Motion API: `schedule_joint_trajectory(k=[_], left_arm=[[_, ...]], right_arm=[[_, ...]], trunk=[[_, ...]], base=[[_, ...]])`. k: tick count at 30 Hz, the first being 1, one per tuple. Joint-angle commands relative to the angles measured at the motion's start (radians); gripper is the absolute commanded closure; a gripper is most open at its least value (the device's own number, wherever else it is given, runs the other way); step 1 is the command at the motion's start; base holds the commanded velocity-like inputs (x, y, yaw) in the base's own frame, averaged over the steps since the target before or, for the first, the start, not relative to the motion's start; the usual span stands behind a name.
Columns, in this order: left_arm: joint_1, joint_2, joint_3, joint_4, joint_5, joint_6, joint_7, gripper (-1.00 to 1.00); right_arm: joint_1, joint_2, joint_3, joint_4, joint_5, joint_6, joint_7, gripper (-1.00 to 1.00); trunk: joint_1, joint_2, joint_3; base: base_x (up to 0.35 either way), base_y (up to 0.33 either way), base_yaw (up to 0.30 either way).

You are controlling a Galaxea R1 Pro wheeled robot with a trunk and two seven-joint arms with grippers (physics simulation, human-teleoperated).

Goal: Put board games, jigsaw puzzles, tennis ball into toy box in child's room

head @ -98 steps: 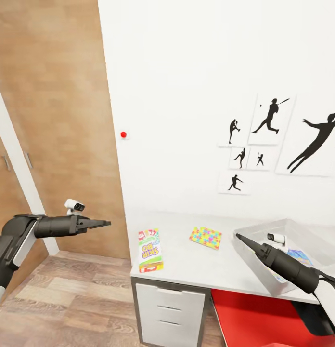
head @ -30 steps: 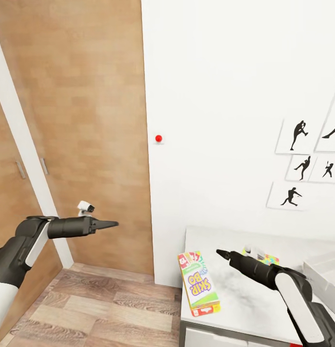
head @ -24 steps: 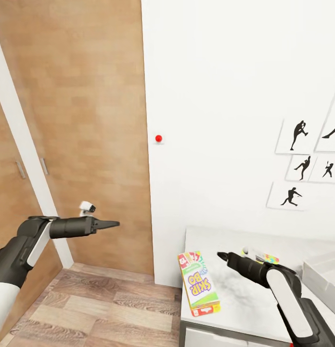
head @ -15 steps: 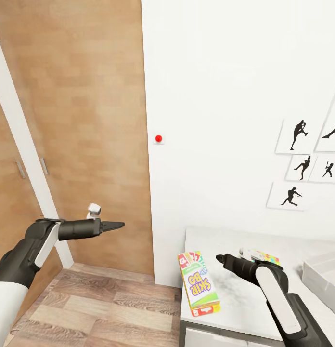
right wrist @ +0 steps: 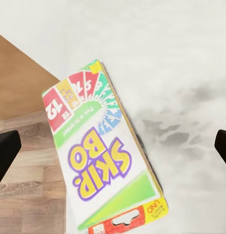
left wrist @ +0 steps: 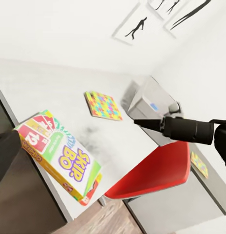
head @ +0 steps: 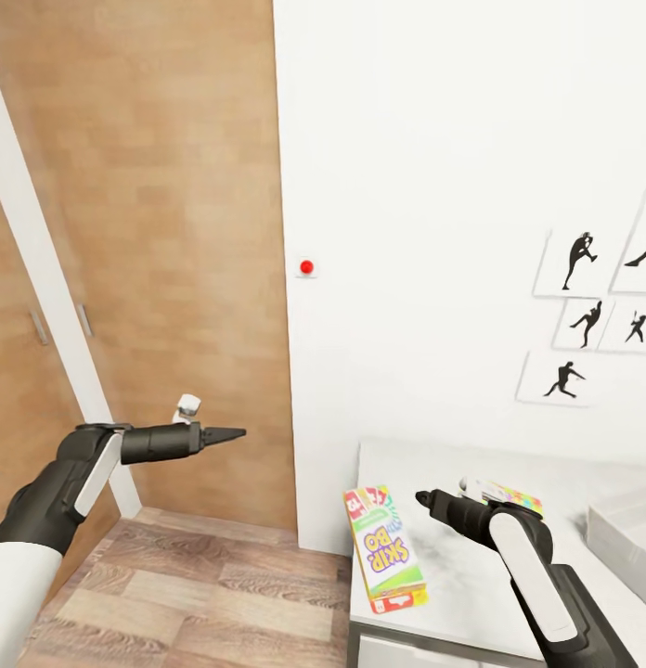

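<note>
A green-yellow-orange Skip-Bo board game (head: 384, 549) lies flat at the table's (head: 453, 464) near left corner. My right gripper (head: 421, 499) hovers over the table just right of the box and is open. In the right wrist view the box (right wrist: 101, 161) lies between the two wide-apart fingertips (right wrist: 6, 151). A jigsaw puzzle (head: 516, 497) lies behind the right arm. The light grey toy box (head: 626, 531) stands at the right edge. My left gripper (head: 235, 432) hangs open over the floor, left of the table, pointing at it. The left wrist view has the box (left wrist: 59, 156), the puzzle (left wrist: 103, 105) and the bin (left wrist: 152, 100).
A wooden door (head: 174, 232) and a white wall with a red button (head: 306, 267) stand behind the table's left end. Wood-plank floor (head: 193, 584) lies under my left arm. A red chair seat (left wrist: 157, 170) sits beneath the desk. Black sports prints (head: 583, 315) hang at right.
Since 3.3 s ago the view has swung left. In the last second my left wrist rolled and reached slightly right. My right elbow swung in while its gripper stayed by the Skip-Bo.
</note>
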Motion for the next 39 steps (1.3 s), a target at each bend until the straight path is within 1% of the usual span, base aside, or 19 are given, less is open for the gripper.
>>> schedule_joint_trajectory(k=[1,7,12,17,24,39], left_arm=[[0.000,0.000,-0.001,0.007,0.005,0.005,0.005,-1.00],[-0.002,-0.003,0.004,0.051,0.004,-0.002,0.034,-1.00],[-0.002,-0.003,0.005,0.058,0.004,-0.003,0.039,-1.00],[-0.002,-0.003,0.005,0.059,0.003,-0.002,0.040,-1.00],[-0.002,-0.003,0.006,0.061,0.004,-0.003,0.040,-1.00],[-0.002,-0.003,0.007,0.061,0.004,-0.004,0.040,-1.00]], right_arm=[[-0.001,-0.001,0.002,-0.001,-0.010,0.001,-0.010,-1.00],[-0.001,0.000,0.002,-0.002,-0.012,0.001,-0.010,-1.00],[-0.001,0.000,0.002,-0.003,-0.012,0.001,-0.010,-1.00],[-0.001,0.000,0.002,-0.003,-0.012,0.001,-0.009,-1.00],[-0.001,0.000,0.002,-0.002,-0.014,0.002,-0.008,-1.00],[-0.002,0.000,0.002,0.000,-0.009,0.002,-0.008,-1.00]], trunk=[[0.001,-0.001,0.000],[0.001,-0.001,0.000],[0.001,-0.001,0.000],[0.001,-0.001,-0.002],[0.001,-0.001,-0.011],[0.001,-0.001,-0.035]], base=[[0.165,0.098,0.000],[0.164,0.111,0.000],[0.039,0.048,0.000],[0.010,0.174,0.000],[0.002,0.091,0.000],[0.022,0.007,0.000]])
